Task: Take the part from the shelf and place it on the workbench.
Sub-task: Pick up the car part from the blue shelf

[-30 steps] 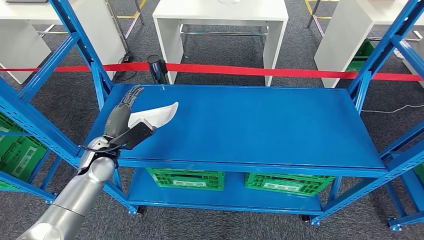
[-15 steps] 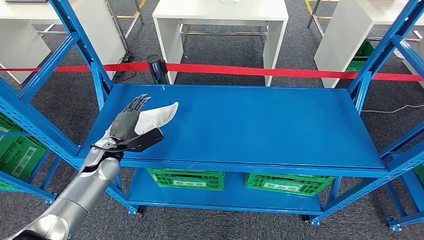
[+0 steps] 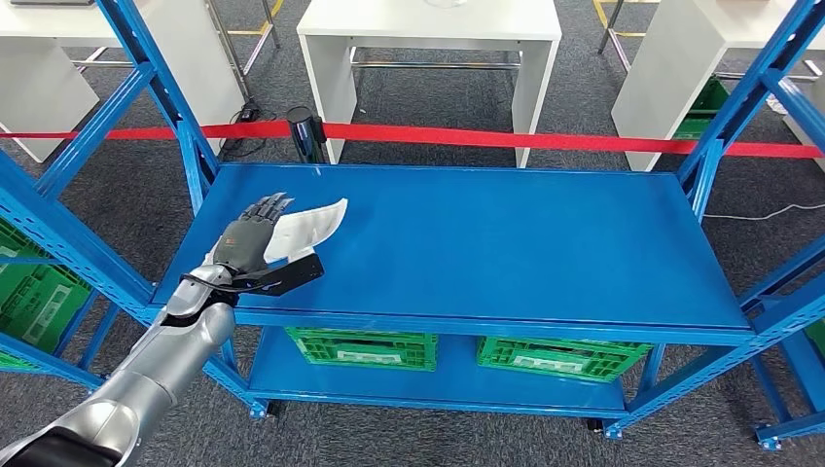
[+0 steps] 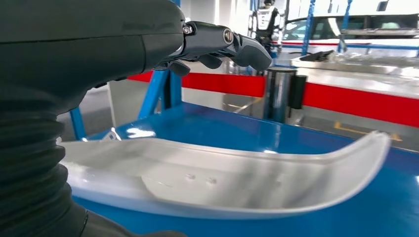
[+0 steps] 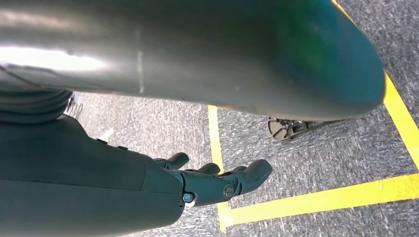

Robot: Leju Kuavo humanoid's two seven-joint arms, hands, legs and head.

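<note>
Over the last second the left robot hand (image 3: 251,238) has swung rightward from the shelf's left edge and now lies over the near end of the white part (image 3: 309,224), where before it stood beside it with fingers pointing away. The part itself has not shifted: it lies flat on the blue shelf (image 3: 506,243) near the left far corner.

It is a long, shallow curved shell. Its long axis runs from the near left, under the hand, toward the far right, where its tip curls up. In the left wrist view the part (image 4: 232,177) stretches away from the palm, with the fingers (image 4: 225,42) spread above it and clear of its surface. The hand is released, holding nothing; whether the thumb touches the near edge I cannot tell.

So the part lies directly ahead of and beneath the left hand, lengthwise along the reach, and the grasp would likely close across its near end.

The right robot hand (image 5: 212,182) hangs by the floor, fingers loosely apart and empty, well away from the shelf; the left is plainly nearer.
</note>
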